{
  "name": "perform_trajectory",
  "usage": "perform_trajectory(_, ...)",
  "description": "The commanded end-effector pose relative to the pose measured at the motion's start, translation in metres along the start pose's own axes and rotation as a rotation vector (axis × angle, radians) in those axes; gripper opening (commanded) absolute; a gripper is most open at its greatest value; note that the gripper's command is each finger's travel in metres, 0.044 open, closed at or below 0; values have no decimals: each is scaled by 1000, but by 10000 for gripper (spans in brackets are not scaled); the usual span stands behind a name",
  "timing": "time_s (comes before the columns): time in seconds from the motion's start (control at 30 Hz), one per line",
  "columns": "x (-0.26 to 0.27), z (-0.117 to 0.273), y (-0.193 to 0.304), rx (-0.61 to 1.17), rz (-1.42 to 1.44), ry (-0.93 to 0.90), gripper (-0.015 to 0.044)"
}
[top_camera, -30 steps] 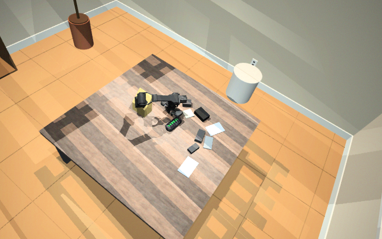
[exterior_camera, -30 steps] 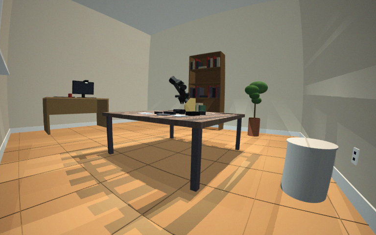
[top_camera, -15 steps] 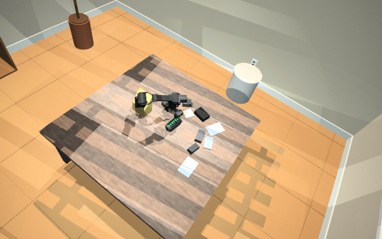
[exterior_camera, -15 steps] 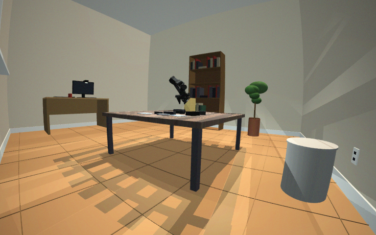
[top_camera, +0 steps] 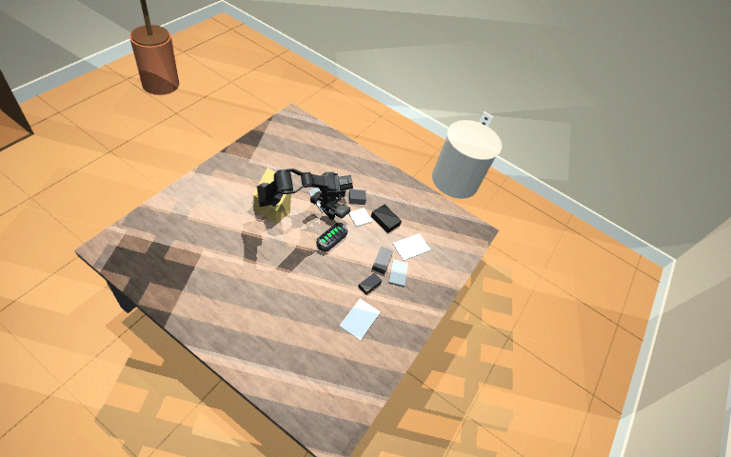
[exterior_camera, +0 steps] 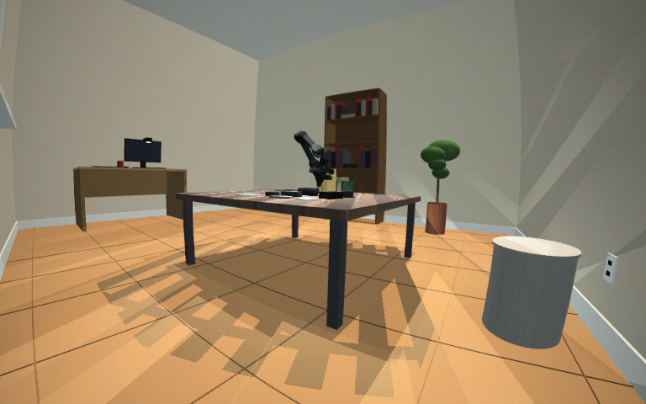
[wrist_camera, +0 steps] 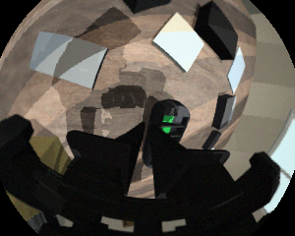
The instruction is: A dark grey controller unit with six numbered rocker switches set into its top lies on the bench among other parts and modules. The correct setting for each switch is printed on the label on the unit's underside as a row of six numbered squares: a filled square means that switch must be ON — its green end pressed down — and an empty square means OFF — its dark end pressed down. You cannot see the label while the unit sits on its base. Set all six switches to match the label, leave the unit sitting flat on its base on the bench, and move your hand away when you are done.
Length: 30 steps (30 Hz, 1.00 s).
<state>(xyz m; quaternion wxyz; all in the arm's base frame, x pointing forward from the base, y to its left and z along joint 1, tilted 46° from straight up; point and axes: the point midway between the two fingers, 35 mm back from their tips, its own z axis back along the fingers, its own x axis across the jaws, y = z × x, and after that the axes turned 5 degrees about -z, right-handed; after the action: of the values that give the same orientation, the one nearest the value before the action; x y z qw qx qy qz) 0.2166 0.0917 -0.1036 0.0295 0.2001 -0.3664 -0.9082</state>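
Observation:
The dark grey controller unit [top_camera: 325,245] [exterior_camera: 308,191] [wrist_camera: 181,107] sits on its base on the bench, switches up. A row of green switch ends shows along its top in the top view. In the wrist view two green ends show, and the rest is behind my right finger. Its underside label is hidden. My gripper [top_camera: 332,217] [wrist_camera: 147,126] is pointed down at the unit's end, its fingers nearly together with a narrow gap. The right finger overlaps the unit in the wrist view; whether it touches a switch is unclear. I see nothing held between the fingers.
A white plate [top_camera: 360,216] [wrist_camera: 179,44] and a black box [top_camera: 385,217] [wrist_camera: 216,31] lie near the unit. A grey block [top_camera: 382,260], a small black block [top_camera: 369,283] and several pale plates lie farther off. A yellow block [top_camera: 278,210] [wrist_camera: 51,153] stands by the arm's base.

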Motion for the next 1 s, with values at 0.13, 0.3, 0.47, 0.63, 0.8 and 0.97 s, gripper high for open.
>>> perform_trajectory(0.13,2,-1,0,1,5,19,0)
perform_trajectory(0.3,2,-2,0,1,5,19,0)
perform_trajectory(0.47,3,-10,-1,0,5,19,0)
perform_trajectory(0.63,5,-18,-1,-1,5,19,0)
perform_trajectory(0.8,7,-26,-1,-1,6,19,0)
perform_trajectory(0.97,9,-34,-1,0,6,19,0)
